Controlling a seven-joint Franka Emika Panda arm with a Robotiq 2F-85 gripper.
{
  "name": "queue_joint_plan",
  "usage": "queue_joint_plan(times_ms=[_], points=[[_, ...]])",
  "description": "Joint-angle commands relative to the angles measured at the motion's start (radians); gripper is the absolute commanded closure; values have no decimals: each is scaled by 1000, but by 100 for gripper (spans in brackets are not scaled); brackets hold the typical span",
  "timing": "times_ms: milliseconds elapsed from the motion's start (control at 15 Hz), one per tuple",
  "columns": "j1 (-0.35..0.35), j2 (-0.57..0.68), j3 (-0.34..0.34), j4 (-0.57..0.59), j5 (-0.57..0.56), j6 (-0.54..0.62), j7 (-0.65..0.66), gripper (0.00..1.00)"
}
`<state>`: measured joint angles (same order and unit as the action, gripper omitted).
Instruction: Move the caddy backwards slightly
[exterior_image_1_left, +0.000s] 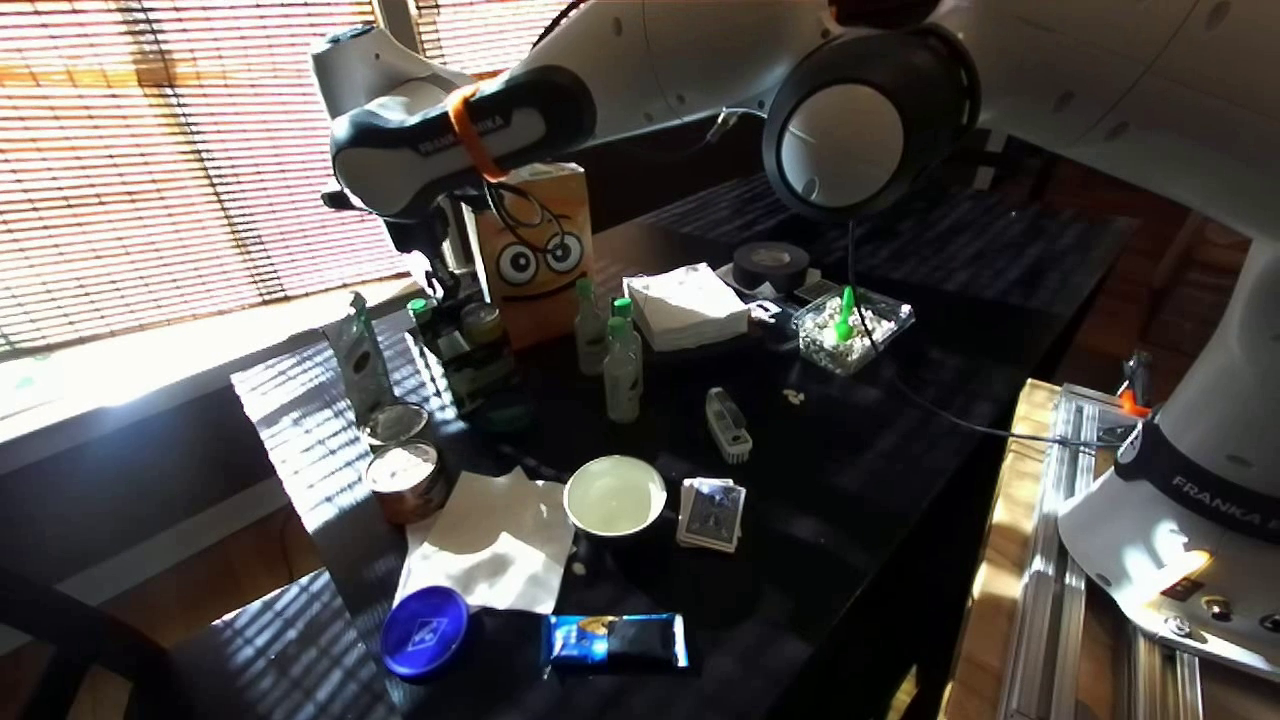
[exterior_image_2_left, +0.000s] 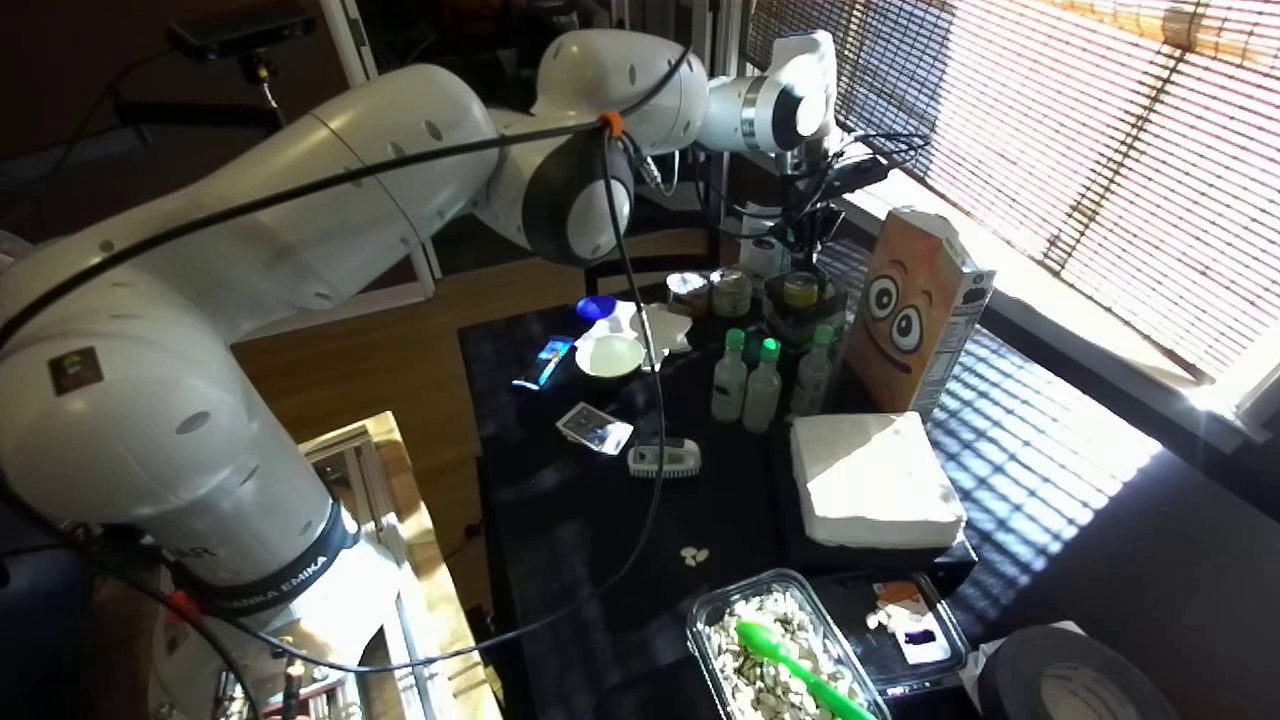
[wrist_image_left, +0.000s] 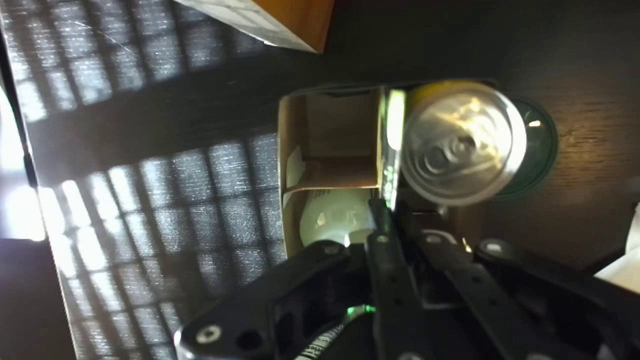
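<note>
The caddy (exterior_image_1_left: 482, 378) is a small dark open-top holder on the black table. It also shows in an exterior view (exterior_image_2_left: 790, 327), partly behind small bottles. In the wrist view the caddy (wrist_image_left: 341, 125) has an empty compartment, a compartment with a pale rounded bottle (wrist_image_left: 334, 215), and a silver-topped can (wrist_image_left: 462, 145) beyond the central divider (wrist_image_left: 392, 145). My gripper (wrist_image_left: 397, 210) reaches down from above, its fingers close together around the divider. The gripper's tips are hard to make out in both exterior views (exterior_image_1_left: 446, 285) (exterior_image_2_left: 805, 255). The near end of the caddy is hidden by the gripper.
A tall brown box with a face (exterior_image_1_left: 530, 265) stands beside the caddy. Several green-capped bottles (exterior_image_2_left: 760, 385) stand in front. A pouch (exterior_image_1_left: 360, 355) and open tins (exterior_image_1_left: 405, 470) stand on the other side. A dark green round object (wrist_image_left: 532, 150) lies beside the can.
</note>
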<state>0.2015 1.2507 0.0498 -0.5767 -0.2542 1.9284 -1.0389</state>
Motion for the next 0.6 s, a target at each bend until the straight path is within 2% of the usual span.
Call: queue_joint_plan(times_ms=[0, 333, 400, 467, 533], points=[[3, 31, 16, 92, 26, -85, -19, 68], [10, -34, 65, 98, 58, -119, 14, 35], [24, -9, 53, 180, 90, -167, 6, 27], [27, -17, 58, 194, 104, -187, 4, 21], [23, -89, 59, 101, 122, -170, 14, 13]])
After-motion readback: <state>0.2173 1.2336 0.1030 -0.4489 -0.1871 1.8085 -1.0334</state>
